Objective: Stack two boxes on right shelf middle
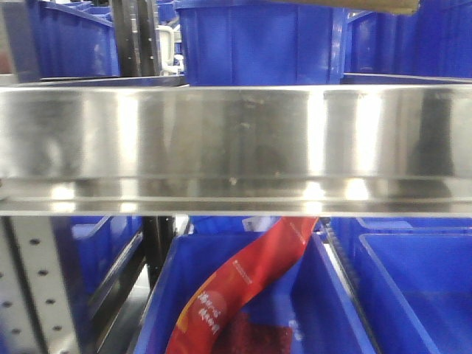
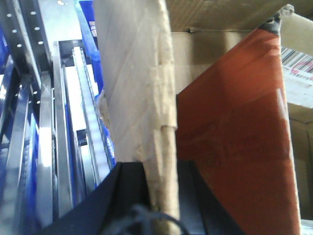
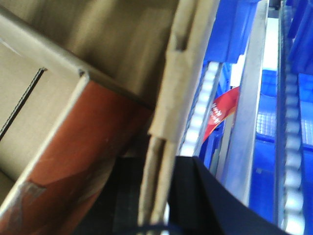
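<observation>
The left hand (image 2: 159, 176) pinches one wall of the open brown box (image 2: 132, 73), and the right hand (image 3: 157, 178) pinches another wall. In the front view, only a brown edge of the box shows, above the steel shelf (image 1: 236, 140). Blue bins (image 1: 258, 44) stand behind the shelf, and a red bag (image 1: 243, 284) lies in a bin below.

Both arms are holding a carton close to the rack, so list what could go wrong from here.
1. The left claw and right claw each pinch only one thin, crumpled wall of the box. The cardboard may buckle or slip out.
2. Just above the shelf lip stand blue bins. The box could strike them when pushed in.
</observation>
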Controlling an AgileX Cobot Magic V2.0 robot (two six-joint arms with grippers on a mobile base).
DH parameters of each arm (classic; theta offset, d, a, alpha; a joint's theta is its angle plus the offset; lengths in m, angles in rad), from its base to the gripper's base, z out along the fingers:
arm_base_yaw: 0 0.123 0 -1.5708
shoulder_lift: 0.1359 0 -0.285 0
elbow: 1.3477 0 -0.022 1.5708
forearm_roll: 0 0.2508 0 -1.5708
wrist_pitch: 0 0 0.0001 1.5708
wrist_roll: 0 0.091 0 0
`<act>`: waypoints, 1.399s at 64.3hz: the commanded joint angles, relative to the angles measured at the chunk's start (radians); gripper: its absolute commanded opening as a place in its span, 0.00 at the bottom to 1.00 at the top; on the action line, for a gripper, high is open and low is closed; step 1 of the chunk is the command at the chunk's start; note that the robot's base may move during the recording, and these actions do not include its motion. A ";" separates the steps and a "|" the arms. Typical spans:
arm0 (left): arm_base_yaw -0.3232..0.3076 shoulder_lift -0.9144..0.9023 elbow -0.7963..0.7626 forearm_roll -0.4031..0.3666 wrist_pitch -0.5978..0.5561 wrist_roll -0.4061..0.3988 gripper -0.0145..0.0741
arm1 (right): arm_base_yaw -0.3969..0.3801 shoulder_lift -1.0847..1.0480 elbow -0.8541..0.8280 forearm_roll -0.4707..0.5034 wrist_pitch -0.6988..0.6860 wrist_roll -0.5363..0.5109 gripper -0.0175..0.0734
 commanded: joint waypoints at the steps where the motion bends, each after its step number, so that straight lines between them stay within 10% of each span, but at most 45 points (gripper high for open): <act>1: 0.002 -0.018 -0.010 0.014 -0.092 0.000 0.04 | -0.010 -0.009 -0.010 -0.031 -0.015 -0.016 0.03; 90: 0.002 -0.018 -0.010 0.014 -0.092 0.000 0.04 | -0.010 -0.009 -0.010 -0.031 -0.015 -0.016 0.03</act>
